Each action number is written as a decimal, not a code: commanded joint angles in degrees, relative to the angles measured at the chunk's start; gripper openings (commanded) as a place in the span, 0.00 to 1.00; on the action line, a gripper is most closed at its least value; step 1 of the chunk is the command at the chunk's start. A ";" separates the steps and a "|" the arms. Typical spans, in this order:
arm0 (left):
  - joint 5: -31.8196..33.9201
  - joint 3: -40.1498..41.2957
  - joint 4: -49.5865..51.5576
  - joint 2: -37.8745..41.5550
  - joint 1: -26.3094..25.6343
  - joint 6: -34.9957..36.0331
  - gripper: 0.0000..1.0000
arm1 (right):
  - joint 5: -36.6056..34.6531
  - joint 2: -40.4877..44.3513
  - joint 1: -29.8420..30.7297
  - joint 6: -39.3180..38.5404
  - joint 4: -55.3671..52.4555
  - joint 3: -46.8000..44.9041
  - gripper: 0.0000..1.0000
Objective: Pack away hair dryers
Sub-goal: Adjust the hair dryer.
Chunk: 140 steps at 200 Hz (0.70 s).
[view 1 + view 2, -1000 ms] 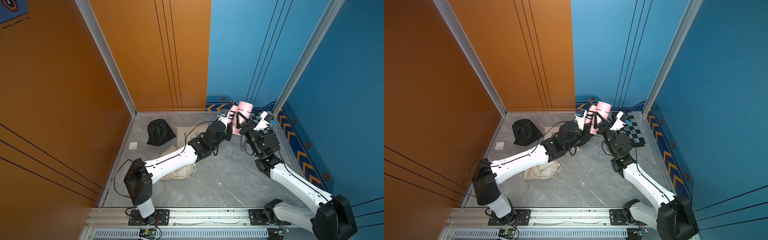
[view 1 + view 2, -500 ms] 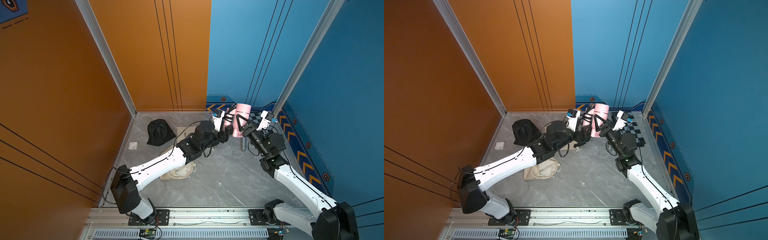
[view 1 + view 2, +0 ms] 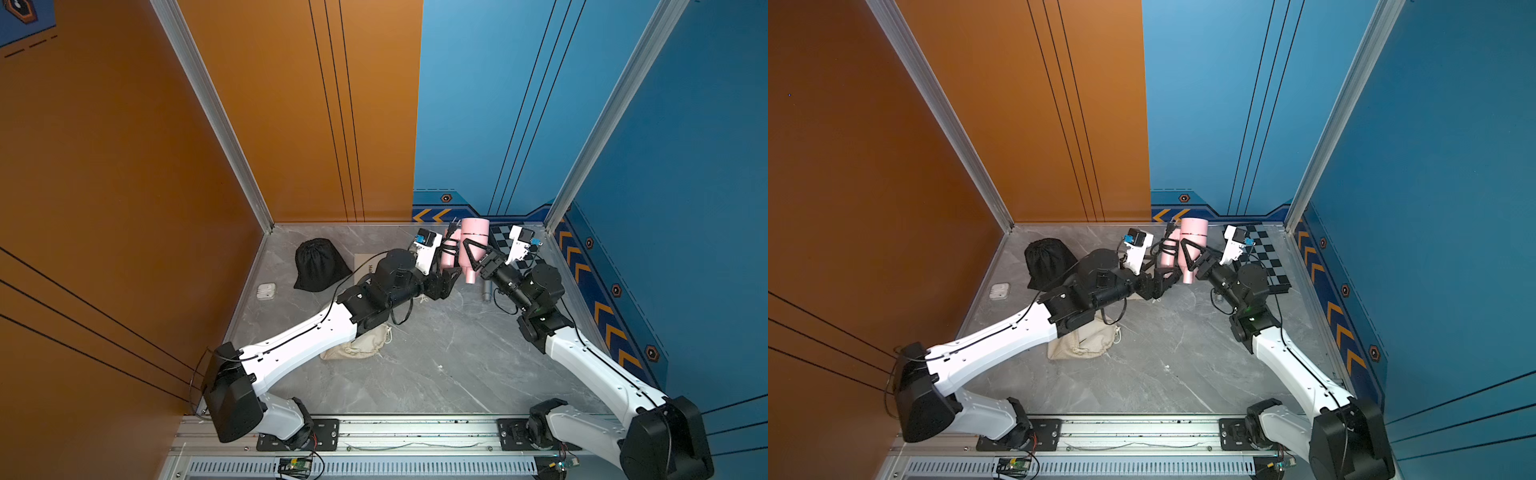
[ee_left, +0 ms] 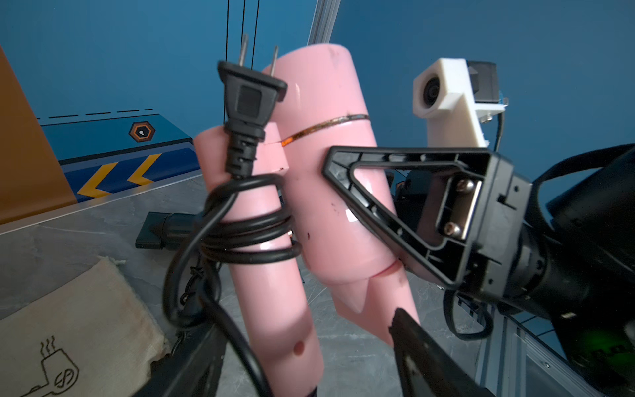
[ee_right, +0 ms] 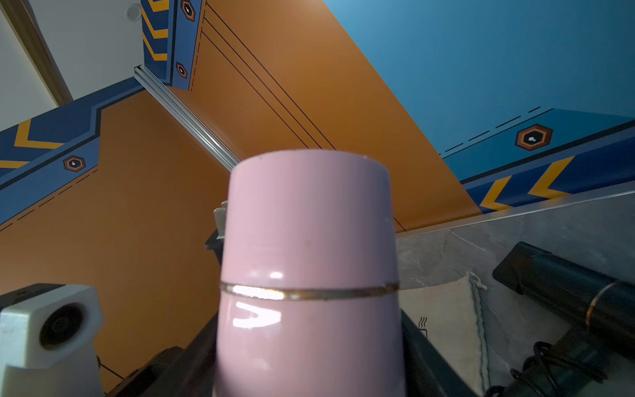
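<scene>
The pink hair dryer [image 3: 474, 235] is clamped aloft by the right tool [image 3: 469, 250], the left tool [image 3: 449, 274] spread wide; the black hair dryer [image 5: 567, 285] seemingly lies unbagged.

Setting: a robot test cell in a lab, not a lived-in room.

Evidence:
- Flat panel walls, with orange panels [image 3: 124, 166] left and far and blue panels [image 3: 478, 104] far and right, joined by bare aluminium posts [image 3: 216, 116].
- Printed chevron strip [image 3: 611, 328] low along the right wall.
- Grey marble-pattern tabletop [image 3: 436, 365] as the work floor.
- Two white-and-black robot arms [image 3: 299, 345] bolted to an aluminium rail [image 3: 415, 428] at the near edge, with an exposed circuit board [image 3: 295, 463] just nearer than it.
- Checkerboard panel [image 3: 1268, 266] lying at far right.
</scene>
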<state>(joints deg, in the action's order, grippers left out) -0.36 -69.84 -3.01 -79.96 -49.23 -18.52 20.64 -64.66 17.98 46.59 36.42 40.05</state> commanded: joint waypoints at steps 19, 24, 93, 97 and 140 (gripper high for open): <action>-0.87 4.14 1.67 6.88 5.15 -3.89 0.76 | 4.80 -1.06 -0.20 1.14 0.31 -1.56 0.27; -1.01 4.27 2.50 7.27 5.74 -4.10 0.76 | 5.13 -1.13 -0.20 1.23 0.34 -1.56 0.27; -12.56 6.59 2.22 5.30 13.07 -13.99 0.75 | 11.89 -3.32 -0.12 1.90 0.35 -0.68 0.27; -13.30 6.84 1.36 5.00 13.17 -14.78 0.75 | 12.12 -3.43 -0.12 1.85 0.34 -0.63 0.27; -20.13 8.19 -8.67 0.52 13.32 -21.53 0.75 | 13.82 -3.93 -0.13 1.52 -0.12 0.54 0.27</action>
<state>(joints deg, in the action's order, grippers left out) -14.00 -62.57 -4.56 -77.23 -36.03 -35.07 31.90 -68.93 17.93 47.66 33.39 38.06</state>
